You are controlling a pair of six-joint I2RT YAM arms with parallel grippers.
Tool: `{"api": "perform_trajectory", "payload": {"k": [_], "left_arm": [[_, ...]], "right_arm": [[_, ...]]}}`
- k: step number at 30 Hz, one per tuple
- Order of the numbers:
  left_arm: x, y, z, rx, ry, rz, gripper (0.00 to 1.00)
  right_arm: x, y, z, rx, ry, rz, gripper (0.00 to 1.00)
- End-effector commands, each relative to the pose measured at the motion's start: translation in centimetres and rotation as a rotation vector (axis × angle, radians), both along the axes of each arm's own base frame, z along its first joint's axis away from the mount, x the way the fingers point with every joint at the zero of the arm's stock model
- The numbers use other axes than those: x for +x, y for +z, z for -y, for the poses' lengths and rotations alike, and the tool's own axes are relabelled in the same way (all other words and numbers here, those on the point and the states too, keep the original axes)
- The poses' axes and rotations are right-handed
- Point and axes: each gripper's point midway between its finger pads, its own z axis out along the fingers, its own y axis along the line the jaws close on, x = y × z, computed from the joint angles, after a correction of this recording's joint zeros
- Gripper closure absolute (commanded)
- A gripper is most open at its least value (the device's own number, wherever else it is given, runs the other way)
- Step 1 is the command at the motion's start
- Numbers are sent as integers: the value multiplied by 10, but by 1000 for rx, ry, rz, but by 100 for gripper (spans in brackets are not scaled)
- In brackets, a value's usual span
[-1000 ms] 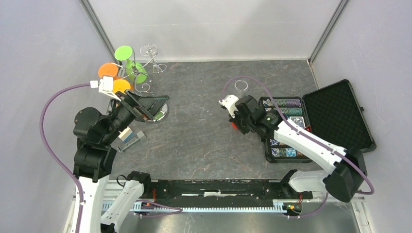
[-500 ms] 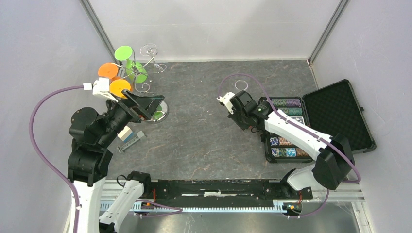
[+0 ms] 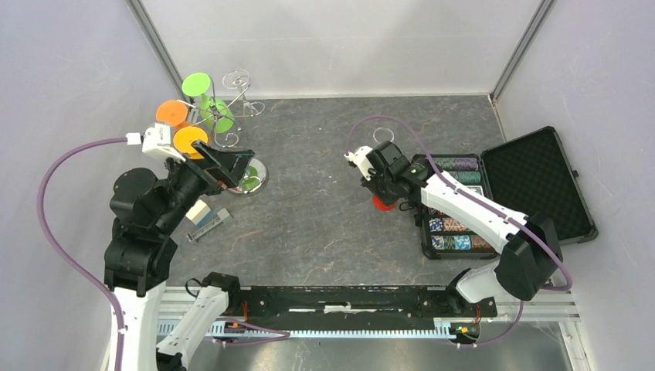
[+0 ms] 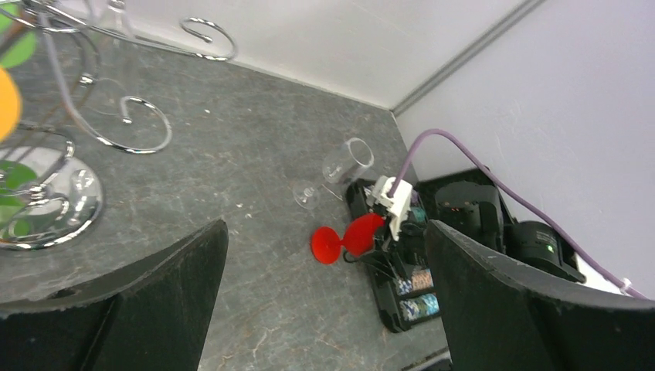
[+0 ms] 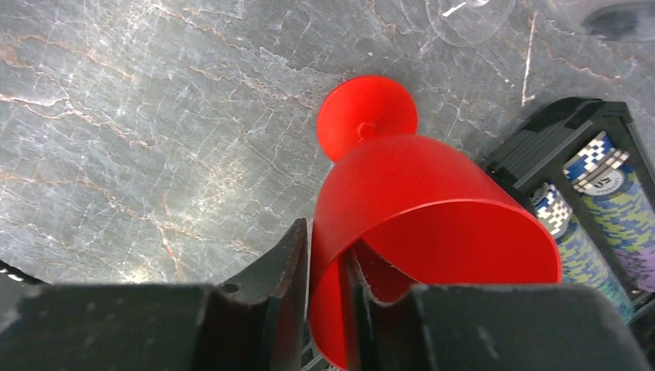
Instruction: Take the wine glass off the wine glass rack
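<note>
Since 0.5 s ago the right wrist has tilted a bit, so the red wine glass (image 3: 382,202) peeks out under it in the top view again; it was hidden before. Left arm has barely budged.

Right gripper (image 5: 328,270) is pinching the red wine glass (image 5: 417,201) by the rim of the bowl, with 1 finger inside and 1 outside, starting to ease open on the wall. The glass is tipped, foot pointing away from the wrist camera toward the gray stone-look table (image 3: 309,216). Can't tell if the foot is actually touching the table or just above it. So it's off the rack and well away from it, over on the right half, just beside the open poker chip case (image 3: 537,182).

A clear wine glass (image 4: 344,162) stands on the table just past the red one (image 4: 347,238), apart from it.

Wine glass rack (image 3: 249,108) sits in the far left corner, with 1 green glass (image 3: 197,83) and 2 orange glasses (image 3: 171,112) on its hooks. Its shiny round base (image 4: 77,193) shows at the left edge of the left wrist view.

Left gripper (image 3: 239,166) hovers over the rack's base, fingers (image 4: 154,294) spread wide with nothing between them.
</note>
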Motion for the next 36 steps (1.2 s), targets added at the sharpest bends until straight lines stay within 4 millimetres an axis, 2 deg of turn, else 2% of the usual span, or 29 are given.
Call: {"api": "perform_trajectory", "payload": {"k": [1, 5, 8, 13, 17, 21, 28, 32, 36], "left_arm": [[-2, 13, -28, 111, 126, 48, 0], [-2, 17, -58, 161, 288, 34, 0], [-1, 18, -73, 192, 366, 17, 0], [0, 15, -113, 213, 591, -33, 0], [-1, 14, -135, 230, 723, -53, 0], [5, 5, -147, 281, 792, -102, 0], [20, -18, -147, 321, 809, -198, 0], [25, -36, -150, 350, 827, -261, 0], [27, -45, -157, 375, 857, -287, 0]], "right_arm": [[21, 25, -1, 14, -61, 83, 69], [31, 43, -7, 67, -85, 141, 56], [39, 61, -9, 95, -103, 195, 52], [47, 91, -10, 168, -130, 295, 46], [52, 117, 2, 215, -210, 412, 39], [51, 138, 14, 264, -259, 505, 32], [38, 149, 11, 382, -235, 542, 28], [33, 143, 5, 412, -207, 519, 27], [30, 136, 0, 437, -198, 490, 27]]}}
